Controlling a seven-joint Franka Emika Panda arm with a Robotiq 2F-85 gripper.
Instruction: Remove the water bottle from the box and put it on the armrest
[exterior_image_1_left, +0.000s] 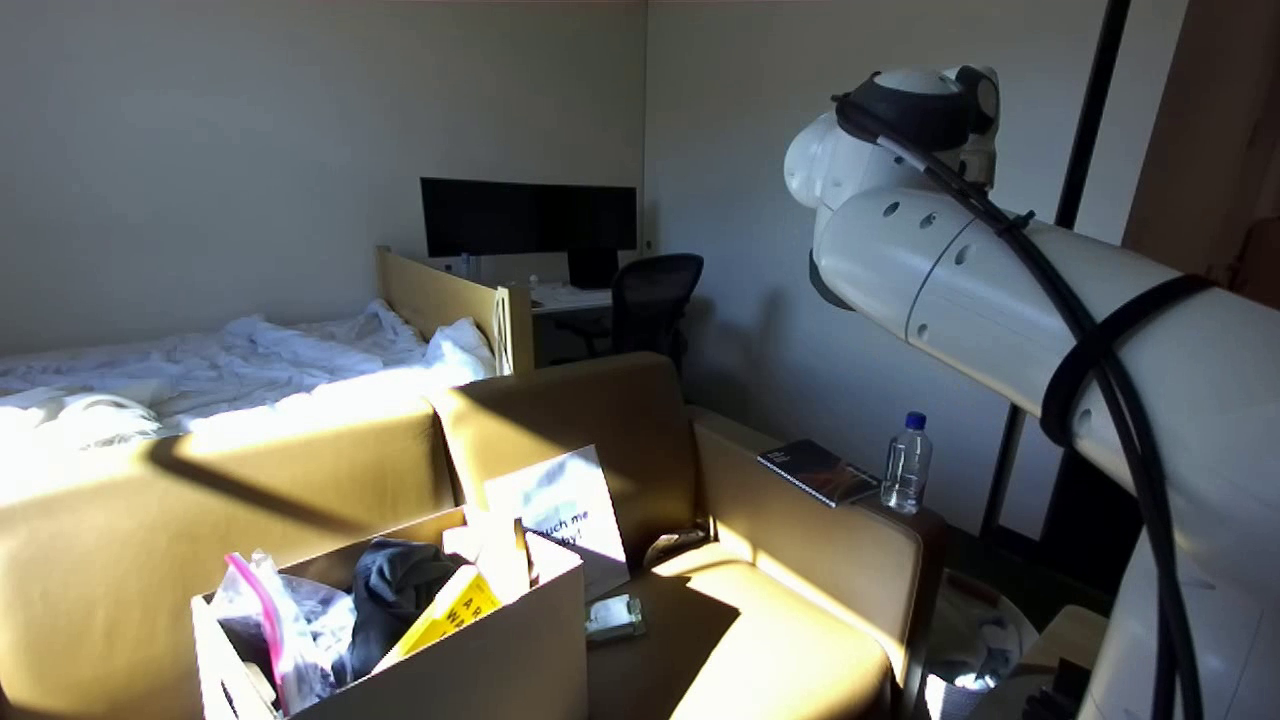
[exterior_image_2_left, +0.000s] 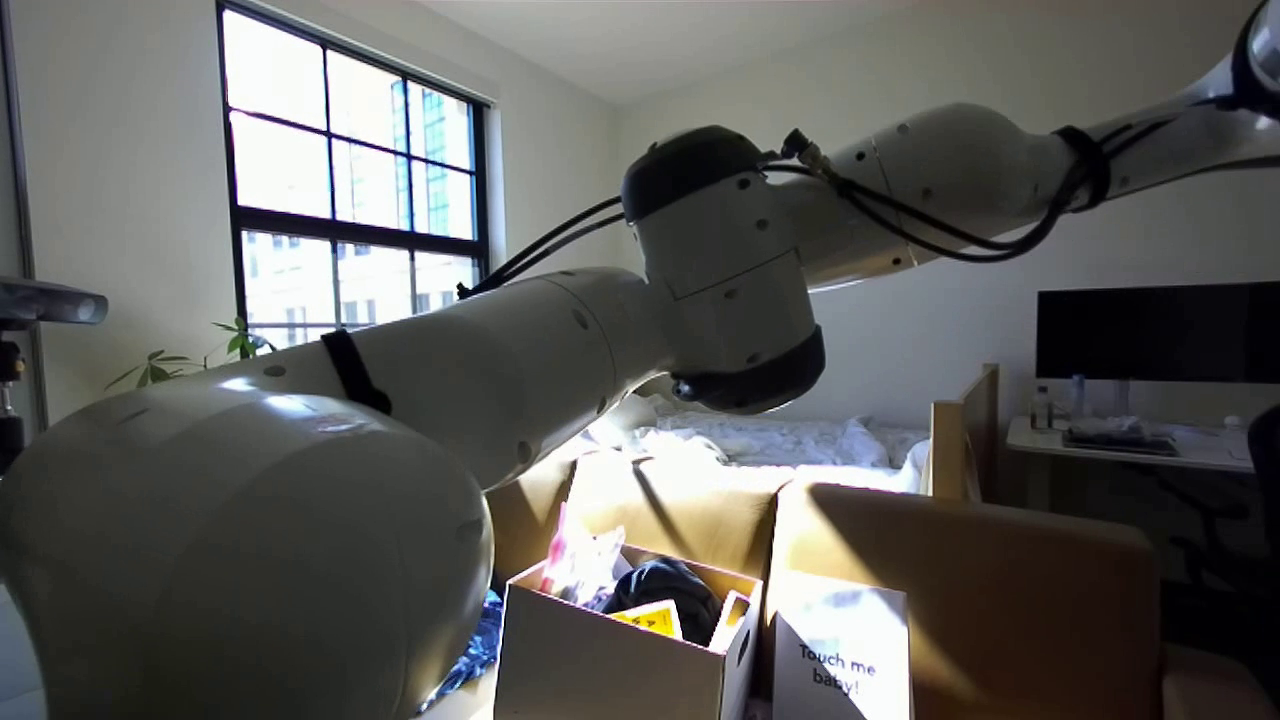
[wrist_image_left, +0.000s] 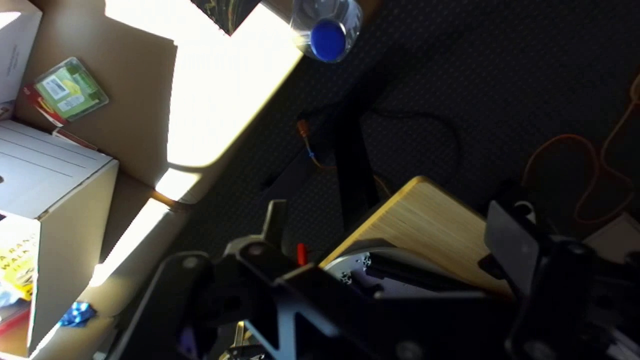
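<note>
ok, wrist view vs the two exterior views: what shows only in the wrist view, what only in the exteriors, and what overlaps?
Wrist view only: gripper fingers, standing apart, and an orange cable.
Exterior only: bed and monitor, in both exterior views; window, in an exterior view.
Shared: box with a yellow item in it, in all three views; bottle, in the wrist view and an exterior view, where it stands upright on the armrest.

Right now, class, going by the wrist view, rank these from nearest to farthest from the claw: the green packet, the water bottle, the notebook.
1. Water bottle: top of the view, standing on the armrest.
2. Notebook: top edge, left of the bottle, only a corner showing.
3. Green packet: upper left, on the seat.
</note>
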